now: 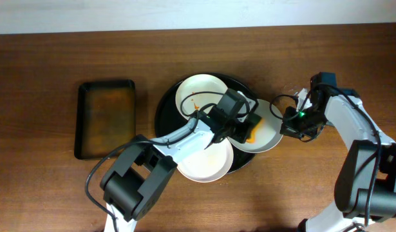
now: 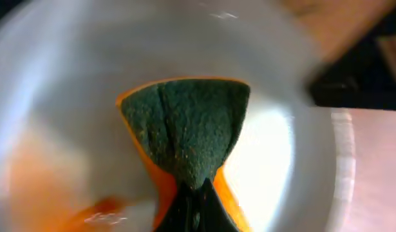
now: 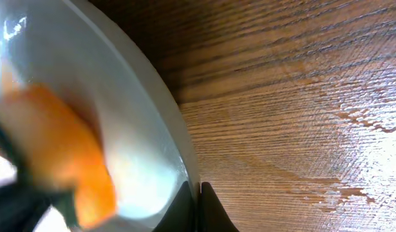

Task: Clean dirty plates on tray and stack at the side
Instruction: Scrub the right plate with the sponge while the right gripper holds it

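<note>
Three white plates lie on the round black tray (image 1: 164, 102): one at the back (image 1: 199, 90), one at the front (image 1: 204, 162), one at the right (image 1: 270, 132) overhanging the tray rim. My left gripper (image 1: 244, 129) is shut on an orange sponge with a green scouring face (image 2: 185, 129) and presses it on the right plate (image 2: 281, 148), where orange sauce smears show. My right gripper (image 1: 289, 124) is shut on that plate's right rim (image 3: 185, 161), holding it.
A smaller rectangular black tray (image 1: 106, 118) with a brownish inside sits at the left. Bare wooden table (image 3: 294, 116) lies to the right of the held plate and along the front.
</note>
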`<state>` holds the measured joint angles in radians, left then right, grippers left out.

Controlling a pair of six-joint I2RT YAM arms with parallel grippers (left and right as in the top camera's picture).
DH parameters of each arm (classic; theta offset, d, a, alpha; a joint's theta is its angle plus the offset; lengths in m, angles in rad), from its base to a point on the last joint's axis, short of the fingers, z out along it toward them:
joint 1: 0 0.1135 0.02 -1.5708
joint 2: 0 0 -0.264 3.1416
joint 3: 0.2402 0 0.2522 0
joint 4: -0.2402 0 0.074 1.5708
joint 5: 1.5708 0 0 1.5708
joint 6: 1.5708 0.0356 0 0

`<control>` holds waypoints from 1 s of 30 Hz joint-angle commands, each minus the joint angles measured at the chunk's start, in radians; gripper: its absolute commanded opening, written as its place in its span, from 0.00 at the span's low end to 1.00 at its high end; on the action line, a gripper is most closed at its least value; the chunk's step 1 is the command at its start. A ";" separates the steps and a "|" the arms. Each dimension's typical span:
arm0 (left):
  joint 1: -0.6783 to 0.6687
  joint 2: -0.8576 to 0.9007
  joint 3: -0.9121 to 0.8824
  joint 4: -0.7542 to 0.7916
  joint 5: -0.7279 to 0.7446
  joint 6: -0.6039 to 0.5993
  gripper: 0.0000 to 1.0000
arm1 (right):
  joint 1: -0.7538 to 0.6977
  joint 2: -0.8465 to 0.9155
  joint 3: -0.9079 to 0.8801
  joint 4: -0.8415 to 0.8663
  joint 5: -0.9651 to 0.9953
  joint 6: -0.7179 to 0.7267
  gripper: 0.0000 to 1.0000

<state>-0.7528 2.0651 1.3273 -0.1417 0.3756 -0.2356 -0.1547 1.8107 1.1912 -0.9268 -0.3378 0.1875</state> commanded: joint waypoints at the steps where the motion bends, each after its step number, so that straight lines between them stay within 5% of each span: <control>1: -0.013 -0.017 -0.012 0.035 0.238 -0.018 0.00 | -0.002 0.010 -0.003 -0.001 0.008 0.008 0.04; 4: -0.013 -0.016 -0.012 -0.012 0.183 -0.018 0.00 | -0.002 0.010 -0.003 -0.002 0.008 0.008 0.04; 7: -0.012 -0.016 -0.012 -0.060 -0.184 -0.017 0.00 | -0.002 0.010 -0.003 -0.005 0.008 0.008 0.04; 12: -0.008 -0.016 -0.012 -0.061 -0.480 -0.018 0.00 | -0.002 0.010 -0.003 -0.011 0.008 0.008 0.04; 22: -0.004 -0.004 -0.002 0.079 -0.496 -0.018 0.00 | -0.002 -0.013 0.004 -0.019 0.117 0.039 0.04; 30: 0.017 -0.167 0.038 0.053 -0.398 -0.022 0.00 | 0.018 -0.044 0.019 -0.012 0.179 0.038 0.04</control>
<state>-0.7486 2.0037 1.3319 -0.0738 -0.0685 -0.2512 -0.1528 1.7885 1.1950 -0.9394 -0.2173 0.2249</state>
